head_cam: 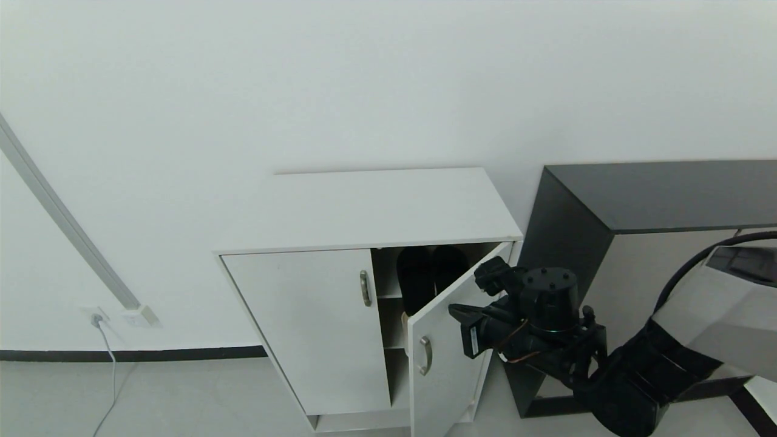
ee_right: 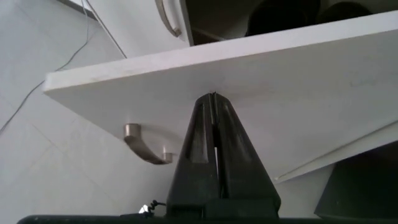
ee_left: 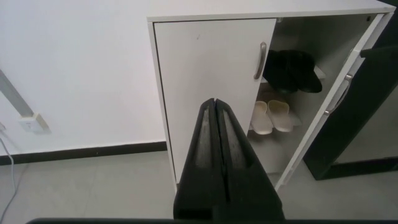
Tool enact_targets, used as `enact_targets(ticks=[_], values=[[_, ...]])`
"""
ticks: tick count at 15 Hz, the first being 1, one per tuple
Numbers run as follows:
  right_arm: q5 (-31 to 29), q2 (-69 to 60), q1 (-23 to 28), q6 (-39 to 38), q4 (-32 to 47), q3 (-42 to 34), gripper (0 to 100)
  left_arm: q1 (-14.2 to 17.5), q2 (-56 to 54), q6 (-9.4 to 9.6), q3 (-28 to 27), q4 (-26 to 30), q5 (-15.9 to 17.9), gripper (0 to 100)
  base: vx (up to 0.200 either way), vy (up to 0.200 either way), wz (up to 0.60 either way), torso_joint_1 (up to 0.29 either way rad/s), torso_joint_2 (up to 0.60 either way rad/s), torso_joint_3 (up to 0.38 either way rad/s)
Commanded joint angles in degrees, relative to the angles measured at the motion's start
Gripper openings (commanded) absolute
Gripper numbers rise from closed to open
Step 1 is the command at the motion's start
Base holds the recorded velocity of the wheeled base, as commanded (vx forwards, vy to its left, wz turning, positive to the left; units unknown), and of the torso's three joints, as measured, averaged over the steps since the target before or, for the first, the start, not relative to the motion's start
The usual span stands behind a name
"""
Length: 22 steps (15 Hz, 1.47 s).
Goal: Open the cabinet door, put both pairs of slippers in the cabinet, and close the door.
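While the right door (head_cam: 449, 376) of the white wooden cabinet (head_cam: 382, 206) hangs ajar, one black slipper pair (ee_left: 295, 68) sits at 12 o'clock of one cream slipper pair (ee_left: 273, 116); left tool (ee_left: 214, 102) and right tool (ee_right: 215, 96) are pinched together, empty.

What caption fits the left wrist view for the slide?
Shut left claw faces the white cabinet; right door ajar, black slippers shelved above beige slippers inside.

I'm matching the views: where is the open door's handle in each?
Head view: handle on the open door, below the black slippers.
Left wrist view: handle at the door's edge, beside the slippers.
Right wrist view: handle sticking out from the door's face.
Shared landmark: closed door's handle.
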<state>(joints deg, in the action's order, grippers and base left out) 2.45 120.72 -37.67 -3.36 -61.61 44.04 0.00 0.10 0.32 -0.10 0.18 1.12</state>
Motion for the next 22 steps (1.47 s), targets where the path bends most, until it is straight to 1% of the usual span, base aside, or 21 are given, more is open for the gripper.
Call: enact_targets(ticks=[1, 4, 7, 8, 17, 22], values=[[0.0, 3.1, 0.8, 0.0, 0.3, 2.7, 0, 0.0, 0.0, 0.03, 0.0, 0.0, 0.0, 0, 0.0, 0.0, 0.0, 0.0, 0.0, 0.0], [0.1, 5.0, 1.6, 0.0, 2.6, 7.2, 0, 0.0, 0.0, 0.03, 0.0, 0.0, 0.0, 0, 0.0, 0.0, 0.0, 0.0, 0.0, 0.0], [0.0, 7.8, 2.2, 0.0, 3.2, 11.4, 0, 0.0, 0.0, -0.05, 0.0, 0.0, 0.0, 0, 0.0, 0.0, 0.0, 0.0, 0.0, 0.0], [0.1, 8.2, 2.8, -0.1, 4.9, 13.3, 0, 0.0, 0.0, -0.05, 0.0, 0.0, 0.0, 0, 0.0, 0.0, 0.0, 0.0, 0.0, 0.0], [0.1, 11.9, 4.4, -0.1, 10.7, 21.9, 0, 0.0, 0.0, -0.05, 0.0, 0.0, 0.0, 0, 0.0, 0.0, 0.0, 0.0, 0.0, 0.0], [0.1, 12.7, 5.3, -0.1, 12.3, 24.9, 0, 0.0, 0.0, -0.05, 0.0, 0.0, 0.0, 0, 0.0, 0.0, 0.0, 0.0, 0.0, 0.0]])
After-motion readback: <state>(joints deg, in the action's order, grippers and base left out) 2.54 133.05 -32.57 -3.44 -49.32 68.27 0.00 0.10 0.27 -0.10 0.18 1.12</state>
